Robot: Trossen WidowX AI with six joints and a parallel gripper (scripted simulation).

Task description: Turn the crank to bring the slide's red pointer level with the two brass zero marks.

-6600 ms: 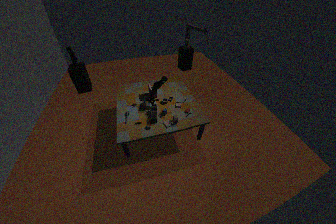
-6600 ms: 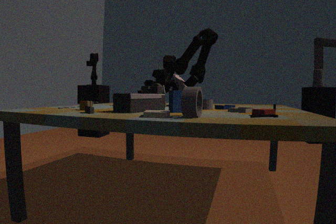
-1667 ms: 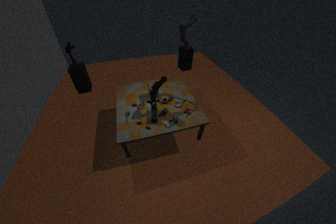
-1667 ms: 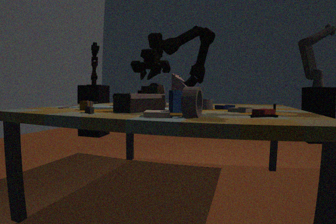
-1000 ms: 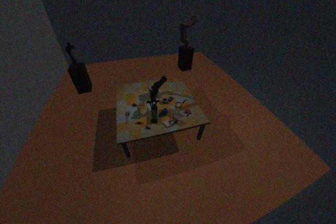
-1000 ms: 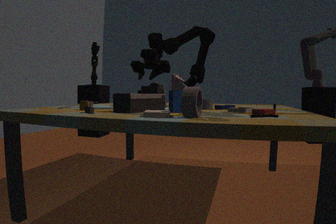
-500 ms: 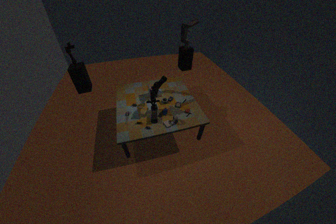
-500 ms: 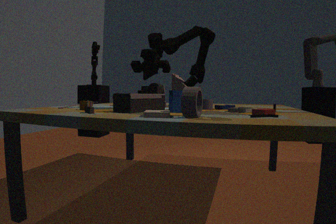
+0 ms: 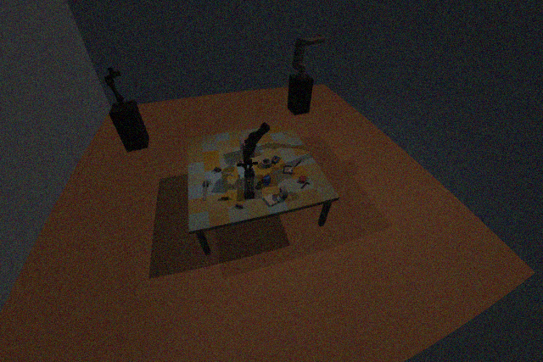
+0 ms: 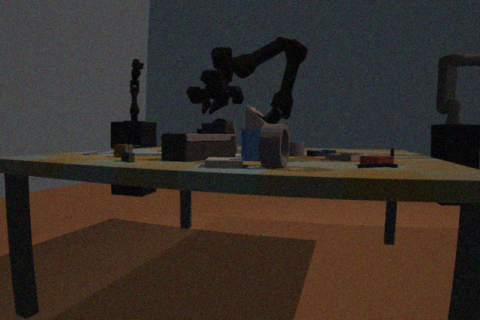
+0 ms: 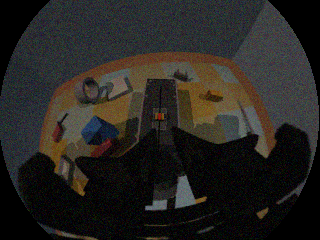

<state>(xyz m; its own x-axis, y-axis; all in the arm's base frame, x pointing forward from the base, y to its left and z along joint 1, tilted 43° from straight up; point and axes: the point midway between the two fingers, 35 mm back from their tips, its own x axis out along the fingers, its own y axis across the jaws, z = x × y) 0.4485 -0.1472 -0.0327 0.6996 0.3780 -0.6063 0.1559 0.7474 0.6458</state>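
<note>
The machine, a long dark box (image 9: pixel 249 183) (image 10: pixel 209 148) (image 11: pixel 169 95), stands on the table. The slide's red pointer (image 11: pixel 159 116) shows in the wrist view between small yellowish marks; it looks about level with them, but it is too small and noisy to tell exactly. A dark rounded part (image 10: pixel 220 126), possibly the crank, rises behind the box; the handle cannot be made out. My gripper (image 10: pixel 208 111) (image 11: pixel 163 130) points down above the machine's near end, its fingertips a little above that rounded part. The fingers are partly open, a narrow gap between them, holding nothing. They hide much of the near end.
A blue block (image 10: pixel 250 144) (image 11: pixel 99 131) and a grey ring (image 10: pixel 273 146) (image 11: pixel 87 90) stand beside the machine. A pale flat block (image 10: pixel 223 162) lies near the ring. A red piece (image 10: pixel 376 160) (image 11: pixel 57 133) and an orange piece (image 11: pixel 213 95) lie farther out on opposite sides.
</note>
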